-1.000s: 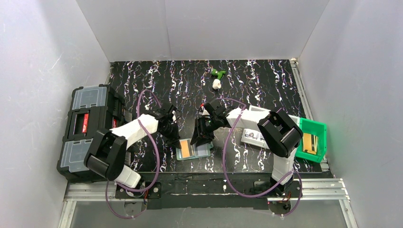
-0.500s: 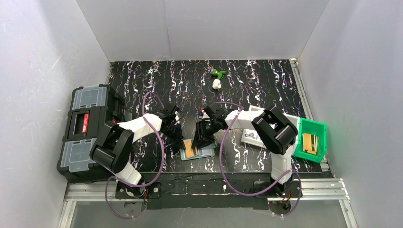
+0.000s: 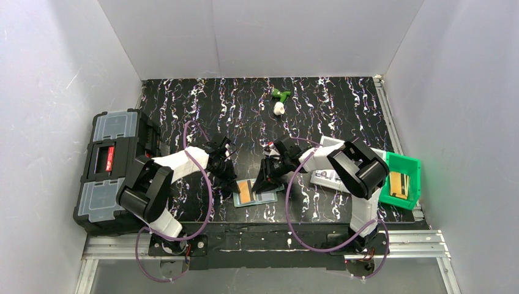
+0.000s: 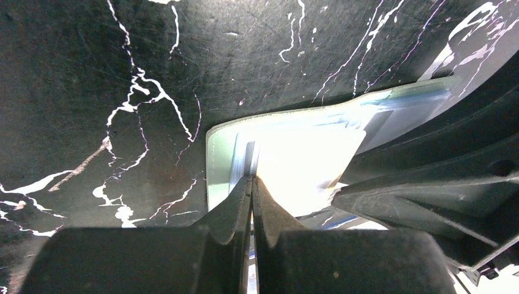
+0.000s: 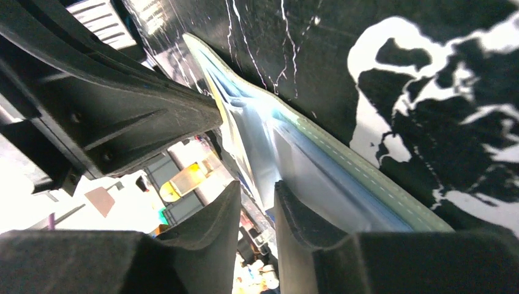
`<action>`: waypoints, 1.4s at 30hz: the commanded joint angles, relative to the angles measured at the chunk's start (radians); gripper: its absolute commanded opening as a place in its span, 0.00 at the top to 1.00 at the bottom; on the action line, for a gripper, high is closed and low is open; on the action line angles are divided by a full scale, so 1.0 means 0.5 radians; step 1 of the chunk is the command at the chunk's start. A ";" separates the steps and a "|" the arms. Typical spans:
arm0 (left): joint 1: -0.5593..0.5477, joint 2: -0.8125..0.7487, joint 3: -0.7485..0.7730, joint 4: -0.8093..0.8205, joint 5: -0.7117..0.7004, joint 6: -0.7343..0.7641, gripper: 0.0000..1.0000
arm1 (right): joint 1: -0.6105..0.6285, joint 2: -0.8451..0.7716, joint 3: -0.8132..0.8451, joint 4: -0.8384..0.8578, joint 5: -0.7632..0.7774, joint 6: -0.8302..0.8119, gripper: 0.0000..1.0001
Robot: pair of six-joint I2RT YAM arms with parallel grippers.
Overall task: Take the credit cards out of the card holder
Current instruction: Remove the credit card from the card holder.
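Note:
The grey-green card holder (image 3: 264,197) lies open on the black table near its front edge, with an orange card (image 3: 246,192) showing in its left half. My left gripper (image 3: 231,181) is at the holder's left edge. In the left wrist view its jaws (image 4: 252,179) are pressed together on the holder's inner pocket edge (image 4: 220,159), beside a glaring pale card (image 4: 306,165). My right gripper (image 3: 267,180) stands over the holder's middle. Its jaws (image 5: 257,188) stand a narrow gap apart over a glossy card (image 5: 245,144), next to the holder's stitched flap (image 5: 367,174).
A big black toolbox (image 3: 113,165) stands at the left. A green bin (image 3: 401,177) is at the right, with a white tray (image 3: 327,177) beside it. A small green and white toy (image 3: 280,101) lies at the back. The two grippers are close together.
Both grippers and the open holder have shifted a little to the right. The holder has turned slightly. The orange card still lies in it.

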 commanded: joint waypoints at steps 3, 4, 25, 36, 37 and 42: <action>-0.021 0.136 -0.132 -0.059 -0.314 0.014 1.00 | -0.016 -0.051 -0.040 0.289 -0.099 0.129 0.74; -0.022 0.134 -0.131 -0.061 -0.314 0.014 1.00 | -0.016 -0.044 -0.035 0.295 -0.105 0.133 0.76; -0.021 0.142 -0.100 -0.091 -0.322 0.023 1.00 | 0.006 0.038 0.048 0.133 -0.050 0.046 0.81; -0.021 0.161 -0.103 -0.091 -0.337 0.020 1.00 | 0.006 0.042 0.055 0.121 -0.036 0.047 0.96; -0.021 0.163 -0.104 -0.093 -0.344 0.018 1.00 | 0.005 0.037 0.054 0.109 -0.029 0.040 0.98; -0.021 0.179 -0.116 -0.113 -0.382 0.010 1.00 | -0.004 -0.035 0.035 -0.007 0.091 -0.037 0.99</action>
